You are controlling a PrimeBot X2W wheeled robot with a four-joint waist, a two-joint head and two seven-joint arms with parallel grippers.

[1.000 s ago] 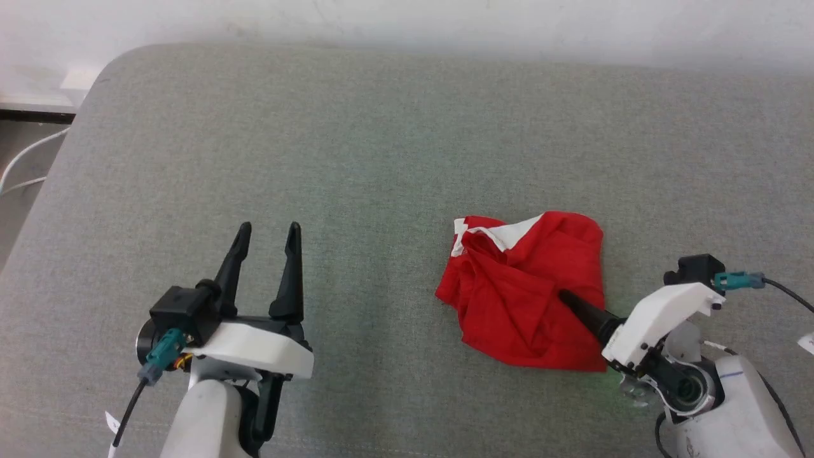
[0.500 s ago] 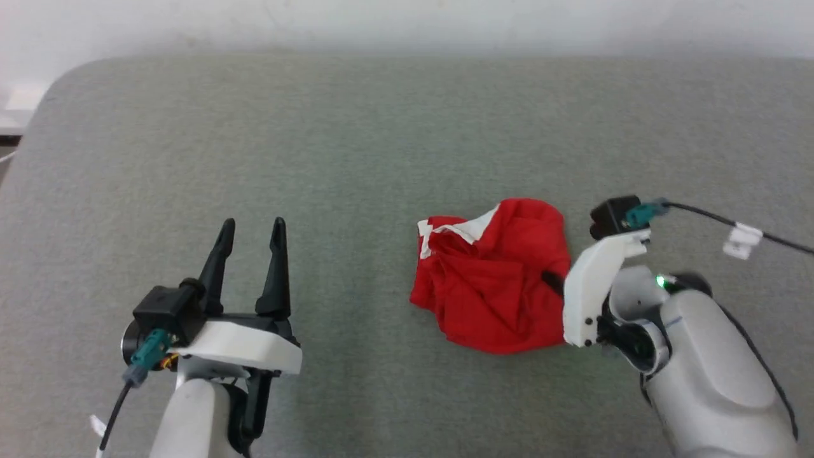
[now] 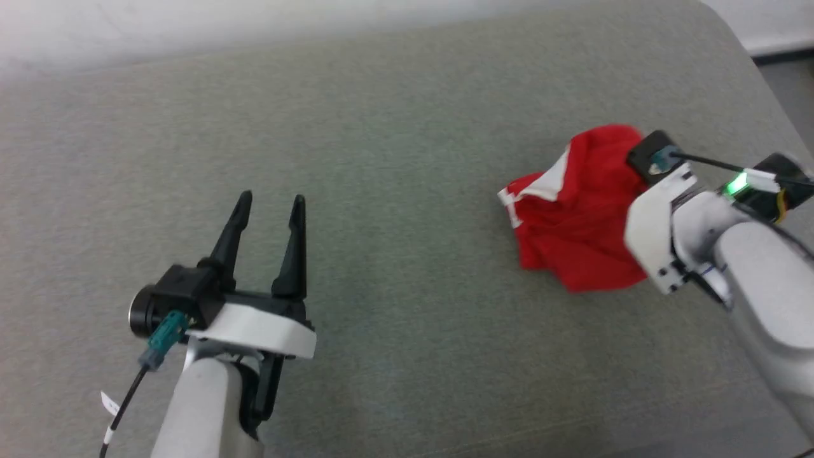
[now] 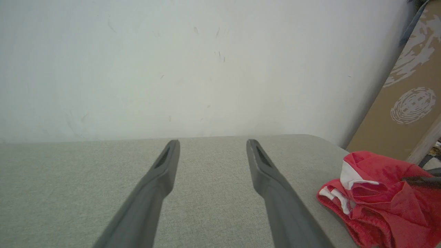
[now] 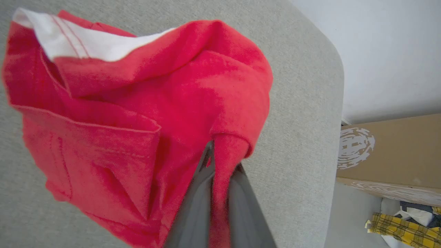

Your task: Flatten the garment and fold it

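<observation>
The garment (image 3: 572, 229) lies crumpled in a heap near the far right corner of the grey padded surface (image 3: 381, 159), a white band (image 3: 547, 184) showing on top. The right gripper (image 5: 222, 165) pinches a narrow red fold of it, on the side toward the surface's right edge. The left gripper (image 3: 270, 207) hangs spread and empty over the surface's near left part. The fabric seems light, soft and limp; it will probably sag, so hem corners look like better holds.
</observation>
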